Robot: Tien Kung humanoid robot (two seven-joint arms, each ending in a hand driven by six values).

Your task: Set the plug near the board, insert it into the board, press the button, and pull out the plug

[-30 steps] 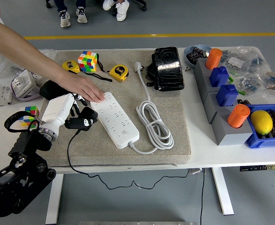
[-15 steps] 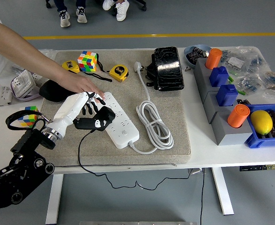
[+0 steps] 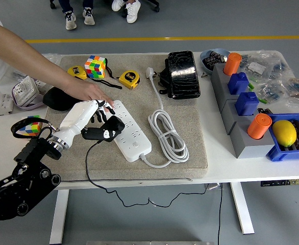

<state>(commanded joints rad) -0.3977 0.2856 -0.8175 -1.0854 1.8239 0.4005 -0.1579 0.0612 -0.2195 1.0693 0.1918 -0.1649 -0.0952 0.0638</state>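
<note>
The robot's white left hand (image 3: pixel 91 116) grips the black plug adapter (image 3: pixel 104 130) over the white power strip (image 3: pixel 130 132), which a person's hand (image 3: pixel 90 92) steadies for insertion.

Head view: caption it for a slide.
Left hand holds black plug at white power strip; person's hand steadies it.
</note>
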